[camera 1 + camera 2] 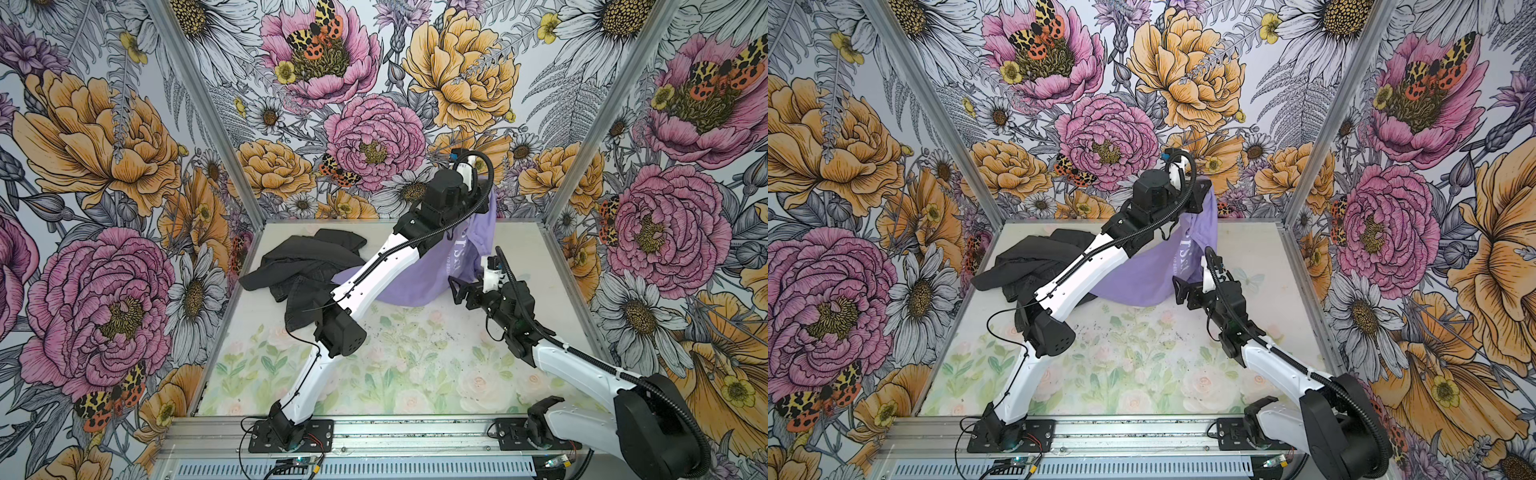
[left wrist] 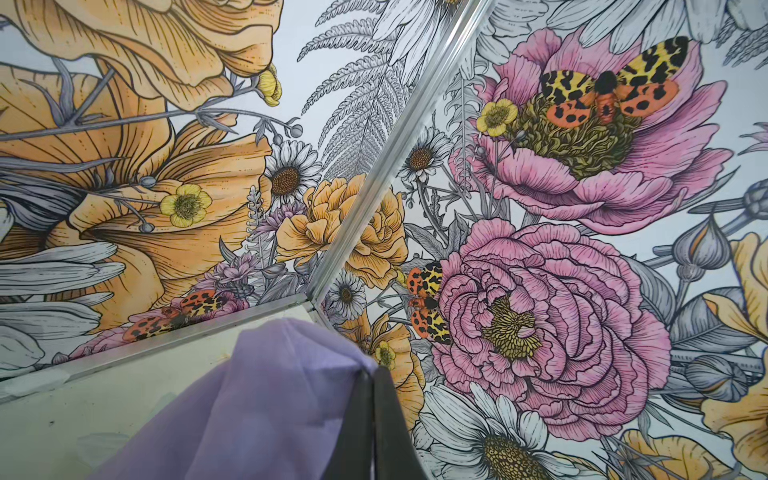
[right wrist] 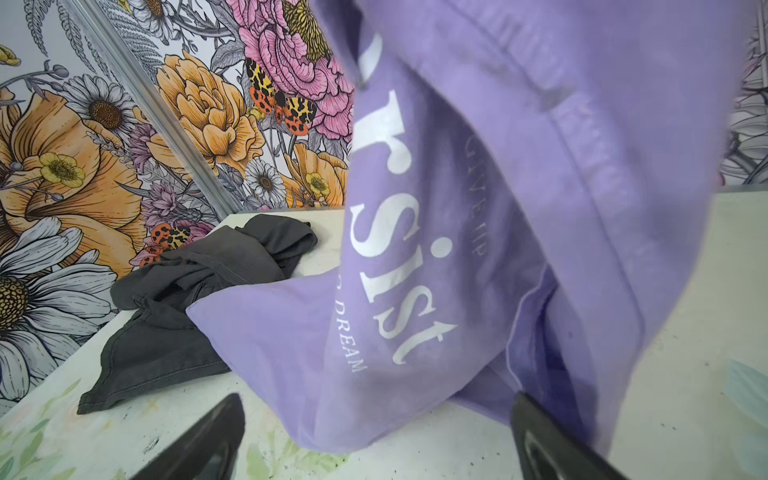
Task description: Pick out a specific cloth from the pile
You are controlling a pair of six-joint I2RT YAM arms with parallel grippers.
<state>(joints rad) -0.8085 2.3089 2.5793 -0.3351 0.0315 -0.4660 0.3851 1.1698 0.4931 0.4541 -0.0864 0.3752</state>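
Both arms have smooth white link shells joined by blocky black joint housings, ribbed black cable conduit running along them, thin loose black wires near the elbows, black bolted base plates on a silver rail, and black grippers with dark angular fingers (image 3: 548, 440)

cloth (image 1: 419, 278) | we saw a lavender T-shirt with white lettering | state: we found it lifted by one bunched corner, hanging draped and stretched | place: its lower folds rested on the table's far middle part, one edge overlapping dark garments
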